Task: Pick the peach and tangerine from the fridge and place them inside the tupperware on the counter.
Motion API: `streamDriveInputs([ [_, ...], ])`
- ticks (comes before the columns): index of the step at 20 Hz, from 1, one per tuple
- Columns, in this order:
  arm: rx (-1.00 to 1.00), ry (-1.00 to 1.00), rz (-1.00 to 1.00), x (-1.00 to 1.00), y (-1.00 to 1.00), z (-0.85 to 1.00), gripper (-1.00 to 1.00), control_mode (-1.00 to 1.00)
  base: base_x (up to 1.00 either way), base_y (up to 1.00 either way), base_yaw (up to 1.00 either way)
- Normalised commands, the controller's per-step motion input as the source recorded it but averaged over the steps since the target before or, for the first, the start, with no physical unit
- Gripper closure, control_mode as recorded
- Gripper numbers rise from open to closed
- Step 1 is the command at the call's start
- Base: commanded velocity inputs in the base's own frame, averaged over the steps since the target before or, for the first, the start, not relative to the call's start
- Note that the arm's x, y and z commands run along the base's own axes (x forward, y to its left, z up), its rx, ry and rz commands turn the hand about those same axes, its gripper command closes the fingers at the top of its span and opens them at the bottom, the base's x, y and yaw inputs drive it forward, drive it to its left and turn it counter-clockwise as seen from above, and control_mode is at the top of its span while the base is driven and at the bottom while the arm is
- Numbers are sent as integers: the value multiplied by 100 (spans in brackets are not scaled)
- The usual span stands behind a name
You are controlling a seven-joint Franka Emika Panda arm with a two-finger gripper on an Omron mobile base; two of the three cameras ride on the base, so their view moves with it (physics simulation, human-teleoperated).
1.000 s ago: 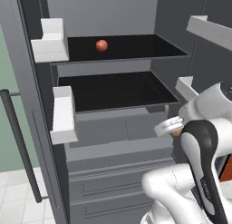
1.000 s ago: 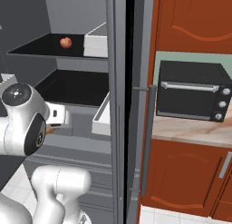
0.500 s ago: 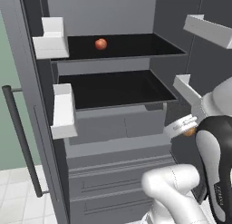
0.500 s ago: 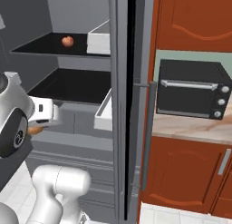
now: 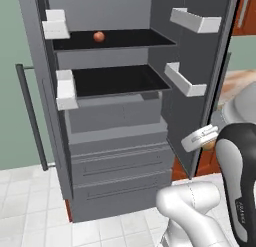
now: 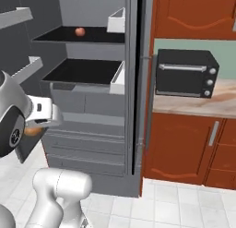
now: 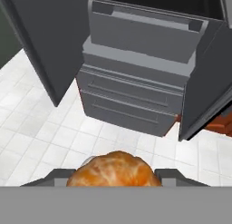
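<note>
Orange fruit, the tangerine (image 7: 113, 169), sits pinched between the two dark fingers of the gripper (image 7: 114, 174) in the hand view, with white floor tiles (image 7: 41, 137) and the fridge (image 7: 136, 87) lower drawers beyond it. In the right base view the same fruit (image 6: 33, 130) shows as an orange patch under the white hand, just in front of the fridge's (image 6: 92, 125) drawers; in the left base view the hand (image 5: 201, 138) hangs outside the cabinet, near the right door's lower edge. Both fridge (image 5: 115, 141) doors stand open. The peach (image 5: 99, 36) rests alone on the upper black shelf (image 5: 130, 39), toward its left in the left base view, and appears again (image 6: 80, 32) on that shelf in the right base view. The lower black shelf (image 5: 117, 80) carries nothing visible. White door bins (image 5: 195, 20) are mounted on both doors, and a dark bar handle (image 5: 31, 116) runs down the left door. Right of the fridge, a black toaster oven (image 6: 185, 73) stands on the counter (image 6: 198, 106) above red-brown cabinets (image 6: 184, 148) with silver handles. No brand, label or legible writing is found on any item.
</note>
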Motion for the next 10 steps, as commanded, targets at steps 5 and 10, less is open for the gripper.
streamDriveInputs([
  [5, 0, 0, 0, 0, 0, 0, 100, 100, -88, -23, -17],
  [10, 0, 0, 0, 0, 0, 0, 100, 100, -31, -46, -7],
])
